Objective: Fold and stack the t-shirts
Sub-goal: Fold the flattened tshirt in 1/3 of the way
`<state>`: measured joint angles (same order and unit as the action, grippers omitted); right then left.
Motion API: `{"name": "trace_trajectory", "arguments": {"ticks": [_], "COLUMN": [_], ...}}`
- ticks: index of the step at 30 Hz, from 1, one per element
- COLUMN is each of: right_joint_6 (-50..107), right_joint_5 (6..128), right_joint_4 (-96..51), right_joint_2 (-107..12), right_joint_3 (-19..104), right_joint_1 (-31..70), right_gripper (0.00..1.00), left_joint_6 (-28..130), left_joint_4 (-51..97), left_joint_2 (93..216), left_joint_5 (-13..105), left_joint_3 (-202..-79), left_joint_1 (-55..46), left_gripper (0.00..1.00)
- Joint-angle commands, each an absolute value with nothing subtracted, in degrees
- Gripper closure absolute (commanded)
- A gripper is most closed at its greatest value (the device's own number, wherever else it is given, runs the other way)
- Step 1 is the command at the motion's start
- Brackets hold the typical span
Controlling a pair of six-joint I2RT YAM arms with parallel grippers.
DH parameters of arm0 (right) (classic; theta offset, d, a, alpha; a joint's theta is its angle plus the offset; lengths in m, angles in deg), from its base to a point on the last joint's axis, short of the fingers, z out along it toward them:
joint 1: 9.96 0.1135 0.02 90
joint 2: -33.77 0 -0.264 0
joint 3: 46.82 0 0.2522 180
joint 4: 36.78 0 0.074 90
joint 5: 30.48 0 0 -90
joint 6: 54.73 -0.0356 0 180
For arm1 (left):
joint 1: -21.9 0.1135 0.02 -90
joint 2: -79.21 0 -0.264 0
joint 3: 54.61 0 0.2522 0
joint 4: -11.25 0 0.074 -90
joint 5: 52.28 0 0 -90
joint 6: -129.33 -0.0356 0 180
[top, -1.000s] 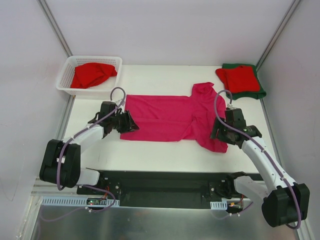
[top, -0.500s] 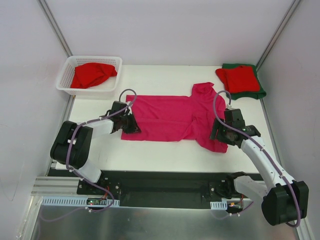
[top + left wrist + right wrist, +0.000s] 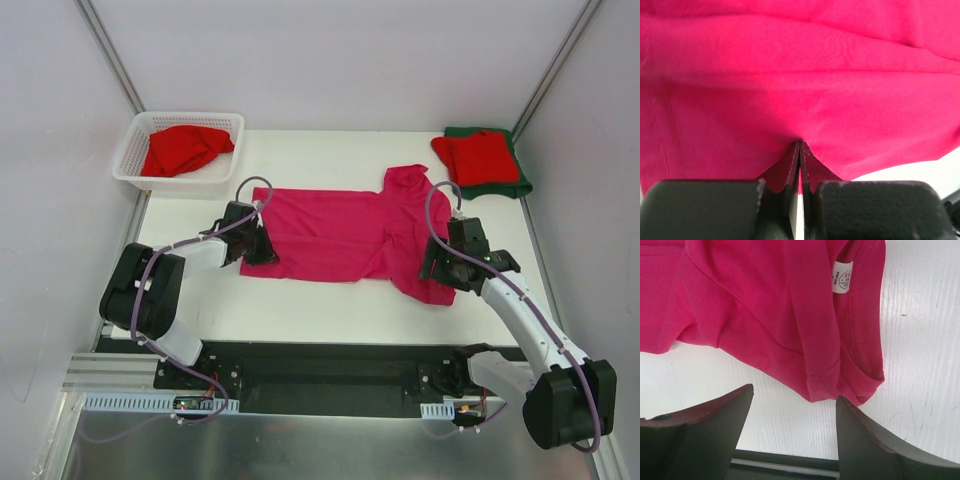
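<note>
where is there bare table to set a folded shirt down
Far strip between white basket and folded red-on-green stack; near strip between magenta t-shirt and black base rail. Crowded mid-table: that shirt, left gripper, right gripper.

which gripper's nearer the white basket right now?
Left. The left gripper is in front and right of the basket, fingers shut on the pink t-shirt's edge. The right gripper hangs open across the table by the shirt's collar.
</note>
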<state>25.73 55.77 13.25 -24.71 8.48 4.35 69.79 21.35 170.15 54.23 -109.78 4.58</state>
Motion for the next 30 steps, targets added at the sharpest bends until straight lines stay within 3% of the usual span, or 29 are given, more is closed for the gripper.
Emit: {"name": "trace_trajectory", "arguments": {"ticks": [1,11,14,17,18,21,30], "right_joint_6": [26.1,25.8,25.9,25.8,25.7,25.5,23.5], "right_joint_5": [54.7,55.2,56.1,56.4,56.4,55.3,45.7], "right_joint_4": [12.6,8.4,7.7,7.3,7.3,8.4,17.4], "right_joint_2": [-26.1,-31.1,-31.8,-32.2,-32.3,-32.7,-33.2], "right_joint_3": [8.3,5.1,5.2,5.3,5.3,6.3,12.1], "right_joint_1": [4.8,5.3,5.8,6.0,6.0,6.3,7.4], "right_gripper": [0.29,0.3,0.38,0.63,0.75,0.96,0.99], "left_joint_6": [68.6,68.2,68.1,67.9,67.8,67.5,67.1], "left_joint_4": [26.9,28.6,28.9,29.3,29.3,29.8,33.6], "left_joint_2": [167.0,164.6,163.9,163.8,163.7,163.1,161.0], "left_joint_5": [49.0,47.7,47.3,47.2,47.3,46.9,44.9], "left_joint_3": [-107.4,-106.6,-106.6,-106.6,-106.5,-106.3,-106.4], "left_joint_1": [4.2,4.4,4.5,4.8,4.8,5.0,6.2], "left_gripper": [1.0,1.0,1.0,1.0,1.0,1.0,1.0]}}
